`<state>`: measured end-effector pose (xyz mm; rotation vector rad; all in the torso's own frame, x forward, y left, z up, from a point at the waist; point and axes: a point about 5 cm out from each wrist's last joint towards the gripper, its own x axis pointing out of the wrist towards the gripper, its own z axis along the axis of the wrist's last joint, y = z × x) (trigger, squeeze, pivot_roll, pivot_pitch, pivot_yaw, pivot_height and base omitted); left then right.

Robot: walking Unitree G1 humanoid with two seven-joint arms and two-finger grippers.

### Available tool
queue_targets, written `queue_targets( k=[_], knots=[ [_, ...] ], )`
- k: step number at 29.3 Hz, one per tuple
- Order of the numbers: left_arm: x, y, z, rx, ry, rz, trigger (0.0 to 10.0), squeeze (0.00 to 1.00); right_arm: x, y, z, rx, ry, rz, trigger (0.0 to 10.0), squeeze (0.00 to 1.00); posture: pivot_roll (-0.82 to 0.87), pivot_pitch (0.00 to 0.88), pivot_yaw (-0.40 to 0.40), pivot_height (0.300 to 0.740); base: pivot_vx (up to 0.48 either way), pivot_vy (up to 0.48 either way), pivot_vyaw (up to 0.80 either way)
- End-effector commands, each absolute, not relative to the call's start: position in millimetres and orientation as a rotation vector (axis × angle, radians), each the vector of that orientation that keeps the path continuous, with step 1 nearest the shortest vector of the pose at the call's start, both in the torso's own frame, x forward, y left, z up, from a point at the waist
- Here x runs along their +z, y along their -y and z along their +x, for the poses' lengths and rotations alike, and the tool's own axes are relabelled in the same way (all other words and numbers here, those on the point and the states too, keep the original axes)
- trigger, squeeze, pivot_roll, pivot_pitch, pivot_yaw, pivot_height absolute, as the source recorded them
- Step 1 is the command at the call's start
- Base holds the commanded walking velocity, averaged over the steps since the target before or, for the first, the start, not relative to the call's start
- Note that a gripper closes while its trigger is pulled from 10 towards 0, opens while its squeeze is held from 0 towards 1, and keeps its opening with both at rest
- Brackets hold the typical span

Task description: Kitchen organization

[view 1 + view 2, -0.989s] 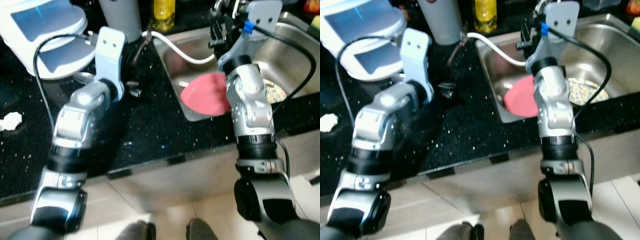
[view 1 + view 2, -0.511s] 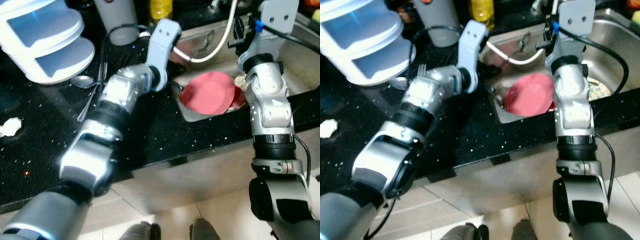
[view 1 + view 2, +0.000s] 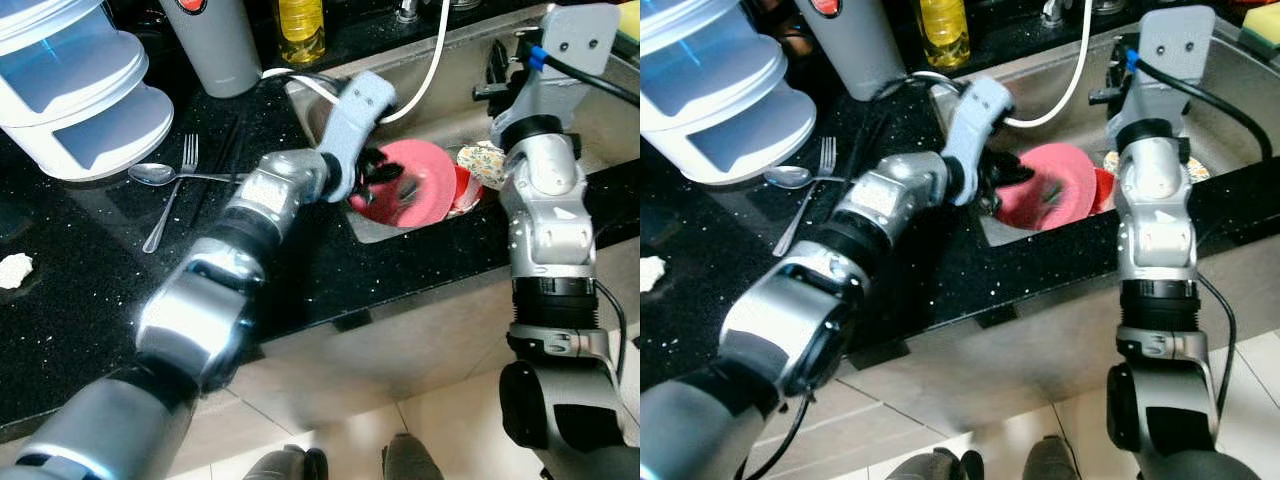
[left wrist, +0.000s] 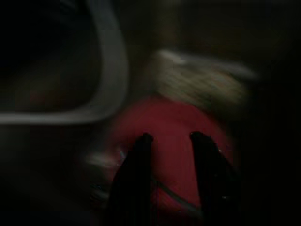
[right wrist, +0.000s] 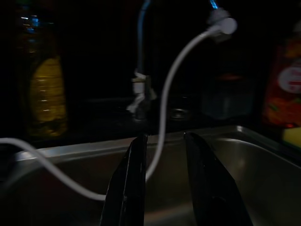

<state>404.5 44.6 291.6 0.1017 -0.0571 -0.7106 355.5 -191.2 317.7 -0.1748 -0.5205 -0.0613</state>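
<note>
A red plate (image 3: 425, 182) is seen lying tilted in the near left corner of the steel sink (image 3: 1225, 105), with a patterned dish (image 3: 483, 163) just beside it on the side toward the right arm. The left claw (image 3: 385, 183) is reached over the sink's near rim and moving over the plate; in the left wrist view its two black fingers (image 4: 136, 174) are parted a little with the red surface showing between and beyond them, and nothing is gripped. Whether they touch the plate cannot be told through the blur. The right claw (image 5: 162, 183) is held above the sink, its fingers parted and empty, aimed at the tap (image 5: 140, 87) and white hose (image 3: 437, 55). On the black desk (image 3: 90, 290) away from the sink, a fork (image 3: 172, 195) and spoon (image 3: 158, 174) lie beside stacked white containers (image 3: 75, 90). The step in hand is judged to be the left claw's withdrawal after a release over the sink; next, it would go back over the desk to the cutlery.
</note>
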Motion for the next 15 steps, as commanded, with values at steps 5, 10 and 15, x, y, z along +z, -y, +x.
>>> queue_targets(
  k=[5,10,15],
  knots=[
    [314,-114,415,-0.249,0.143,0.153,10.0,0.00,319,175,358,0.011,0.538,-0.142,10.0,0.00,0.04,0.111,0.144,0.740,0.000,0.000,0.00],
    [291,-143,421,-0.099,-0.016,0.089,10.0,0.00,321,165,361,0.054,0.543,-0.129,10.0,0.00,0.06,0.112,0.124,0.740,0.000,0.000,0.00],
    [265,-132,423,-0.191,-0.174,0.034,10.0,0.00,324,158,361,0.083,0.554,-0.124,10.0,0.00,0.05,0.117,0.129,0.740,0.000,0.000,0.00]
  ],
)
